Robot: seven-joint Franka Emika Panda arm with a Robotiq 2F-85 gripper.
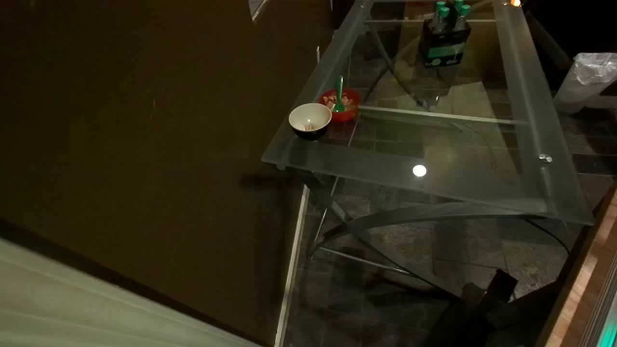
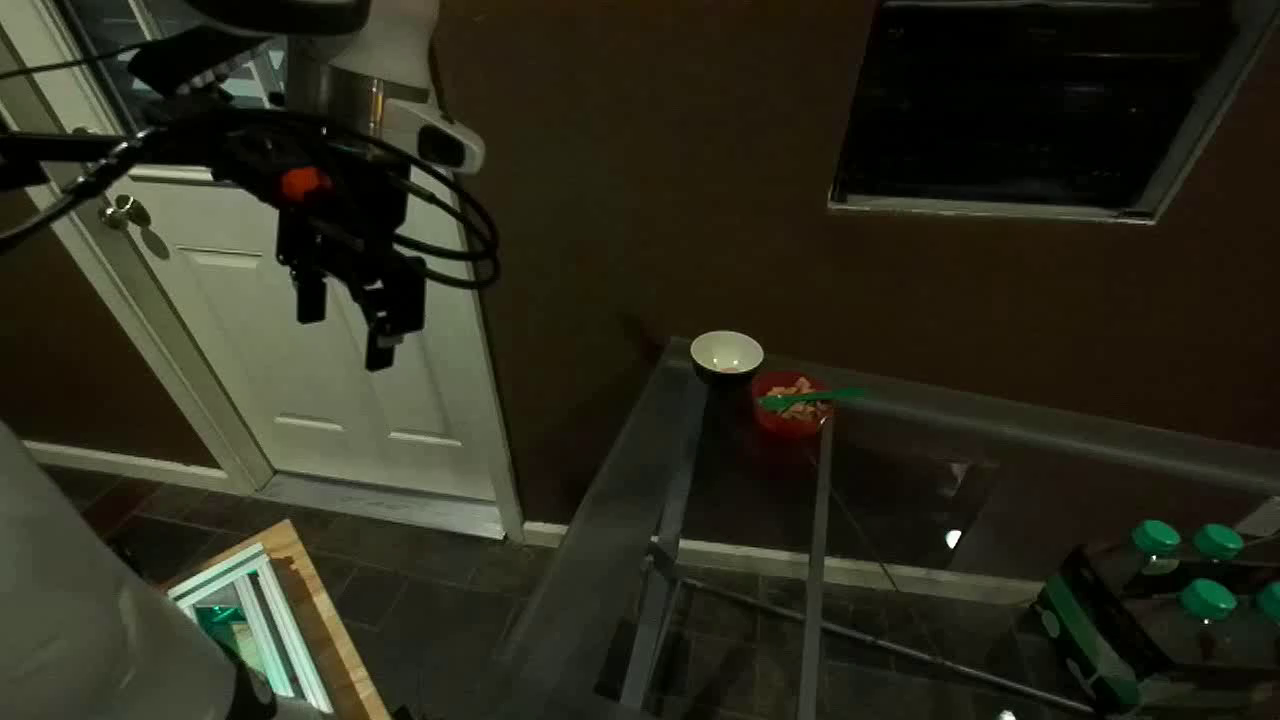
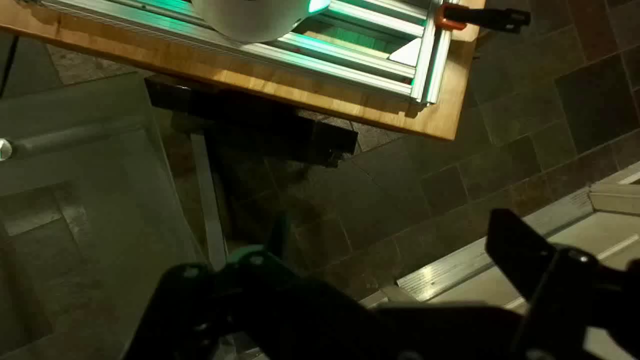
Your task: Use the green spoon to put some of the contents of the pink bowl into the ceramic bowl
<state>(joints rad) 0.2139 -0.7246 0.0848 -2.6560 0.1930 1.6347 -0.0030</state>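
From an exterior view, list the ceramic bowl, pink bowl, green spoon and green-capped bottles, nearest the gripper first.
From the gripper:
1. Ceramic bowl, near a corner of the table.
2. Pink bowl and green spoon, just beyond: too close to call, spoon resting in bowl.
3. Green-capped bottles, lower right.

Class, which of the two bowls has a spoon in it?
The reddish pink bowl: the green spoon rests in it. The ceramic bowl beside it, pale inside, has none.
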